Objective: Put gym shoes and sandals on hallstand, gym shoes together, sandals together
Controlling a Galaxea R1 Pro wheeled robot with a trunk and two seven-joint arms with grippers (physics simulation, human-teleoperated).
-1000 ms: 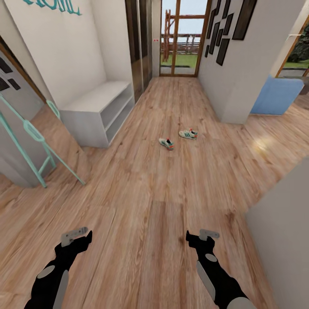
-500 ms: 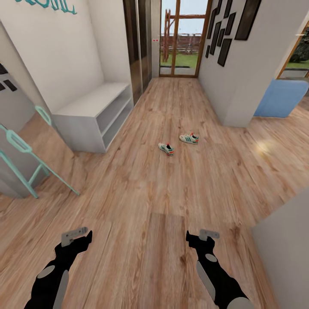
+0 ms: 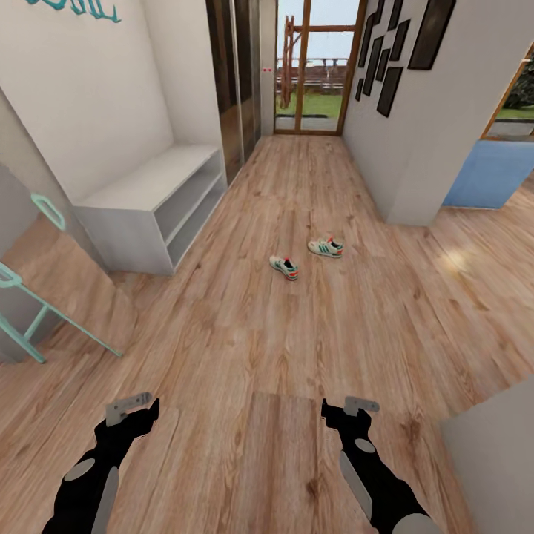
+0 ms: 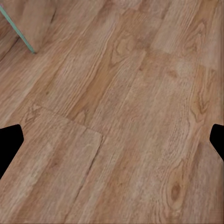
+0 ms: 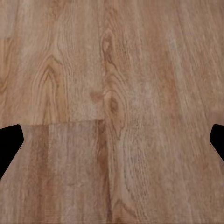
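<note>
Whole view shifted since a second ago: base rolling forward.
Hallstand (image 3: 152, 200) at left wall, nearer, tiers bare.
Left gripper (image 4: 112, 140) jaws wide, empty.
Gym shoes (image 3: 285, 266) (image 3: 326, 246) mid-corridor floor (image 3: 245, 348), apart.
Right gripper (image 5: 112, 140) jaws wide, empty.
Approach phase.

Wood-plank flooring (image 3: 297, 348) runs down a corridor to a glazed wooden door (image 3: 315, 67) showing grass and a fence in daylight. Left of the door stand dark wardrobe panels (image 3: 233, 81); right of it a white wall (image 3: 437, 126) carries black picture frames (image 3: 389, 55). Beyond that wall stands a blue block (image 3: 489, 174).
</note>
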